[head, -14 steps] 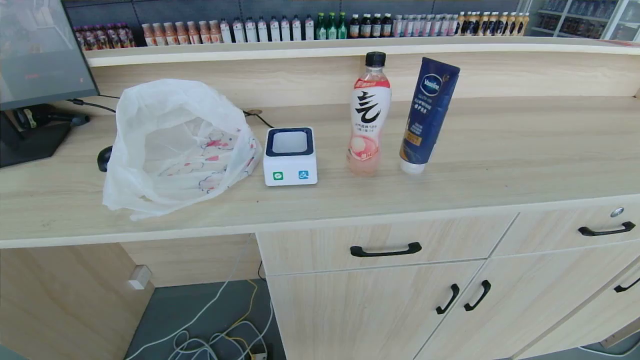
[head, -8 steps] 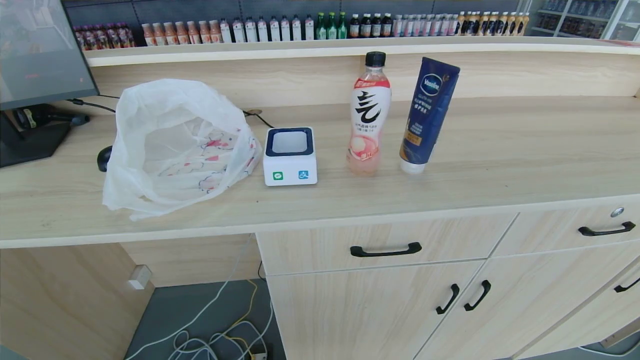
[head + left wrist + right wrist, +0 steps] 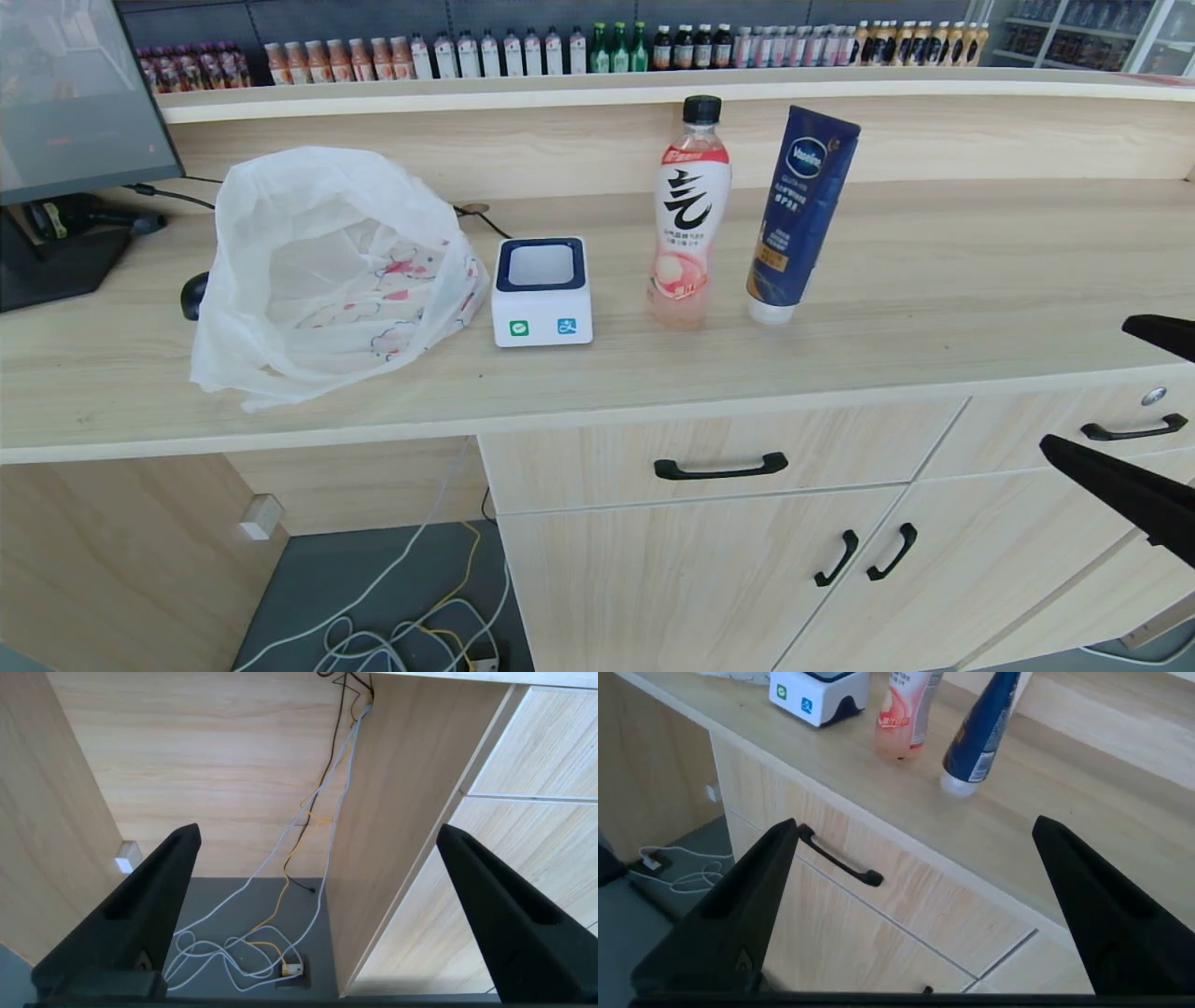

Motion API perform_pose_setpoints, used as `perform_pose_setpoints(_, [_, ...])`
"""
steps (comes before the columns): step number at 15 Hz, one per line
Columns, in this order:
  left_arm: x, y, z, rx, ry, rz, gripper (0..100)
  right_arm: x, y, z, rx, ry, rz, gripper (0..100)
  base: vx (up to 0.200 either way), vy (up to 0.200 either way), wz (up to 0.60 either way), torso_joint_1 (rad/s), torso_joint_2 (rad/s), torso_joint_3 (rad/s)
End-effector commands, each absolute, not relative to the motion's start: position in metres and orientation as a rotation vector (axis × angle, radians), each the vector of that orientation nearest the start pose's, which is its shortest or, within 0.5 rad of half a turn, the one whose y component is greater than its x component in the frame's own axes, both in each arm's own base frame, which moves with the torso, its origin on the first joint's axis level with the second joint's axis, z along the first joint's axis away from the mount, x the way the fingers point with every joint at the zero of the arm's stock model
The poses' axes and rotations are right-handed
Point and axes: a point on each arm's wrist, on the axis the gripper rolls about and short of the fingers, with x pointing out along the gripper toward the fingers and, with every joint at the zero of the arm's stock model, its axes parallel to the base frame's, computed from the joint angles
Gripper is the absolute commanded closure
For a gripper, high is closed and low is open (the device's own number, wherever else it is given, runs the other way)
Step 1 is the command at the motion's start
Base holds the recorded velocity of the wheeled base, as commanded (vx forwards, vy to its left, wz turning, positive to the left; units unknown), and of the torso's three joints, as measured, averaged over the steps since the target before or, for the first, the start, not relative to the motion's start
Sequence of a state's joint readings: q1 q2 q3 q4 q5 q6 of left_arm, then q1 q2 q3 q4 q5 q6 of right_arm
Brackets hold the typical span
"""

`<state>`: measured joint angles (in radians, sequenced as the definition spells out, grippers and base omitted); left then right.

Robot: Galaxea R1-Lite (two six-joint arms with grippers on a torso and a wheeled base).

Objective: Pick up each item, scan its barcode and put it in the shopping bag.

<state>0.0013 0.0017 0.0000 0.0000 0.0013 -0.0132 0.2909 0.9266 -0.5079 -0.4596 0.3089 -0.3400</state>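
A pink drink bottle [image 3: 689, 215] and a dark blue tube [image 3: 799, 215] on its white cap stand upright on the wooden counter [image 3: 934, 280]. Left of them sits a white barcode scanner box [image 3: 541, 289], then the open white shopping bag [image 3: 327, 271]. My right gripper [image 3: 1085, 384] is open at the counter's front right edge, well to the right of the tube. Its wrist view looks over the bottle [image 3: 906, 714], tube [image 3: 982, 728] and scanner [image 3: 817, 691] between its spread fingers [image 3: 915, 826]. My left gripper [image 3: 320, 833] is open, below counter height, facing the cable gap.
A monitor [image 3: 75, 93], a handheld scanner [image 3: 93, 221] and a black mouse [image 3: 194, 296] sit at the counter's left end. Drawers and doors with black handles [image 3: 719, 465] lie under the counter. Loose cables [image 3: 392, 616] trail on the floor. A raised ledge [image 3: 597, 89] backs the counter.
My right gripper has come into the head view at the right edge, open. The bottle, tube, scanner and bag have not moved.
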Motion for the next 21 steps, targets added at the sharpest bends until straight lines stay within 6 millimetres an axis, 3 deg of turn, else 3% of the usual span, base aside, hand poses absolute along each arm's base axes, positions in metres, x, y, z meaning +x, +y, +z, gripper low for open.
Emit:
perform_pose_setpoints(1, [-0.023,0.0,0.076,-0.014,0.002,0.003,0,0.131,0.056,0.243,-0.349,-0.095,0.602,0,0.0,0.0,0.0,0.0,0.0,0.0])
perform_pose_setpoints(4, [-0.023,0.0,0.076,-0.014,0.002,0.003,0,0.139,0.093,0.242,-0.293,-0.035,0.612,0,0.0,0.0,0.0,0.0,0.0,0.0])
perform_pose_setpoints(9, [-0.023,0.0,0.076,-0.014,0.002,0.003,0,0.163,0.131,0.247,-0.165,-0.089,0.411,0,0.0,0.0,0.0,0.0,0.0,0.0])
perform_pose_setpoints(21, [-0.023,0.0,0.076,-0.014,0.002,0.003,0,0.195,0.157,0.234,-0.132,-0.113,0.324,0,0.0,0.0,0.0,0.0,0.0,0.0])
